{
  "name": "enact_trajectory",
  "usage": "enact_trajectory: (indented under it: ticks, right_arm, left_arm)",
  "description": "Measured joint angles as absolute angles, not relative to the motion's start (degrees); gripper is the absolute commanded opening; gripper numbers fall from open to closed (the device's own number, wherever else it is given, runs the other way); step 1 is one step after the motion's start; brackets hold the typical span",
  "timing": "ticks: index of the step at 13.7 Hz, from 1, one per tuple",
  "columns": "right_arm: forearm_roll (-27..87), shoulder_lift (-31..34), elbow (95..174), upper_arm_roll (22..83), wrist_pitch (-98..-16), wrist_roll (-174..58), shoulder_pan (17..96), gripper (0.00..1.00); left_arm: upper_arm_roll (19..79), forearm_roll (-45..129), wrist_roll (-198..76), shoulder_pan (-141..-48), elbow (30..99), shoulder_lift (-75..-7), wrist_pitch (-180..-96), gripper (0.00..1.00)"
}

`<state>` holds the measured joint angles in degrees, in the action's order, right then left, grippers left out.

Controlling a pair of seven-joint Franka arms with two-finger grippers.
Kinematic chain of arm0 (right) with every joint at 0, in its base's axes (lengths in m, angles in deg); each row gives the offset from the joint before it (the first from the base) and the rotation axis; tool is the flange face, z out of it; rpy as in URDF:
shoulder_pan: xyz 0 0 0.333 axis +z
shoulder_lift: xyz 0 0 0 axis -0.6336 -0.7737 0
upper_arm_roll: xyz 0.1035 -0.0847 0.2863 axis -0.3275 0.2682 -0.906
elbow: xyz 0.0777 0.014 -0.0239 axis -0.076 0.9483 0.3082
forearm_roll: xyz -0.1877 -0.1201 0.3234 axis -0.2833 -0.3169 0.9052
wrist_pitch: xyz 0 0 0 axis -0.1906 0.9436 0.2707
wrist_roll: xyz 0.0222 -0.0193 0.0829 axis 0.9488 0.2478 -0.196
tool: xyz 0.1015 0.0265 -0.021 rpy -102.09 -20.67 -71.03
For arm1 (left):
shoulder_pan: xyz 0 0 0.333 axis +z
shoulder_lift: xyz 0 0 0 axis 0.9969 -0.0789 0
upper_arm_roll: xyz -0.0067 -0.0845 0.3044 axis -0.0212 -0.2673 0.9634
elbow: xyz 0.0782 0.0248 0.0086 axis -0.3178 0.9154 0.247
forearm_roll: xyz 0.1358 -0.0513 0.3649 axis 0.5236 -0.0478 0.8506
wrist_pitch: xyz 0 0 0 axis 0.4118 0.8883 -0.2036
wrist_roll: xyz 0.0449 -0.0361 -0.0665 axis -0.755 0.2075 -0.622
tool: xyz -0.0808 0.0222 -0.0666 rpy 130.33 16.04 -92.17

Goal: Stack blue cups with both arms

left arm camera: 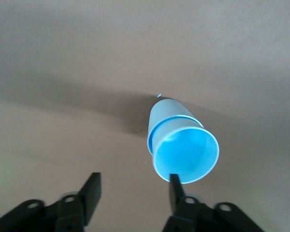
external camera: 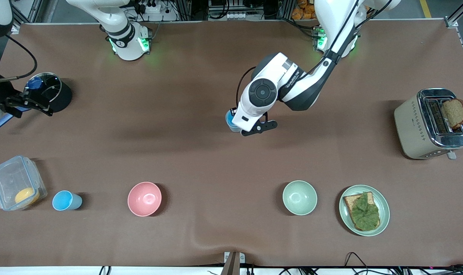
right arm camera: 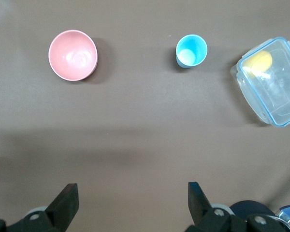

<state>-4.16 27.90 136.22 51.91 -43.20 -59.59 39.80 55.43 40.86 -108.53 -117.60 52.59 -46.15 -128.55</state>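
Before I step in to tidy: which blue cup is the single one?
Start at the clear lidded box at the right arm's end of the table. The cup stands between it and the pink bowl. Unlike the nested pair under the left hand, it stands alone.

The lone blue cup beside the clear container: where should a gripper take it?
The lone blue cup stands upright, mouth up, apart from the clear container and pink bowl. Probably best: come from above, one finger inside and one outside the rim. The right gripper is open.

light: even overhead, bright | shadows: soft under arms | glare: toaster (external camera: 432,124) chrome | left wrist: slight blur
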Motion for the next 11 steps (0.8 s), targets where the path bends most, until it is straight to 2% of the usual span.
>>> enact_trajectory:
  ticks: [4,9,11]
  right_arm:
    - [-4.1,27.3,135.9,51.9,-43.2,-59.6,39.8,1.00]
    - [-3.7,27.2,135.2,51.9,-43.0,-59.6,39.8,1.00]
    - [-3.6,27.2,134.6,52.0,-40.5,-59.7,39.8,1.00]
  left_arm:
    - [56.7,40.9,-108.5,-117.6,51.7,-45.5,-128.6,1.00]
    - [65.9,45.9,-108.4,-117.1,49.9,-42.4,-128.6,1.00]
    - [69.6,50.5,-107.8,-116.7,49.5,-40.7,-128.5,1.00]
